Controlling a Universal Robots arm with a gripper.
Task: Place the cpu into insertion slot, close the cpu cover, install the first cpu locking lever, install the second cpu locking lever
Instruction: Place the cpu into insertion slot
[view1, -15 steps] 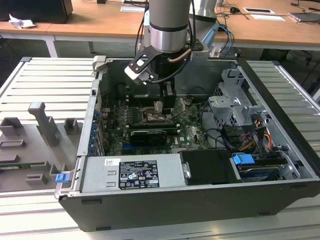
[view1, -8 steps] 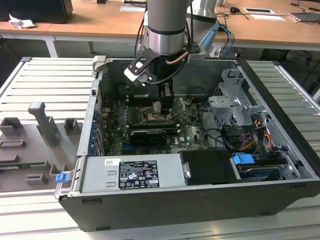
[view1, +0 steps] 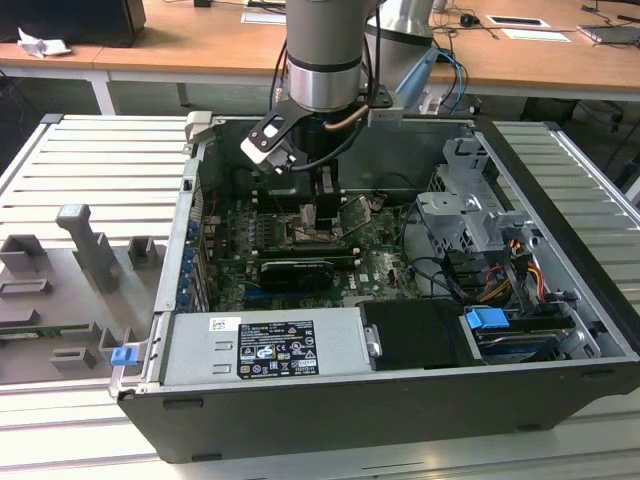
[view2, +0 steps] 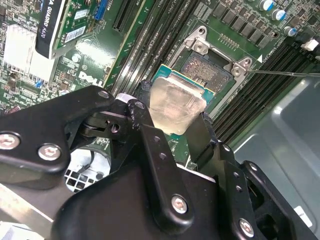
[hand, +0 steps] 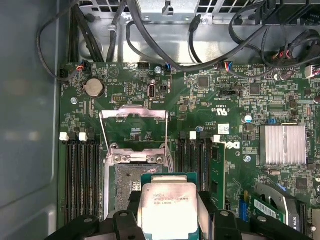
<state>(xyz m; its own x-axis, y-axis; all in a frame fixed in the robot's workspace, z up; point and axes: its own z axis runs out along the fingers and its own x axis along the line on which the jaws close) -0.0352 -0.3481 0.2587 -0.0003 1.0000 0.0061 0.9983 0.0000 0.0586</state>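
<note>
Black claw (view2: 172, 117) clamped on flat dull-silver square cpu (view2: 177, 102), over dark, grainy insertion slot (view2: 207, 70)

A workshop-like robotics lab: an open computer case (view1: 400, 410) sits on a ribbed metal bench (view1: 100, 160), grey fixture blocks (view1: 90, 250) beside it, wooden desks (view1: 200, 45) with papers (view1: 537, 34) behind it.
</note>
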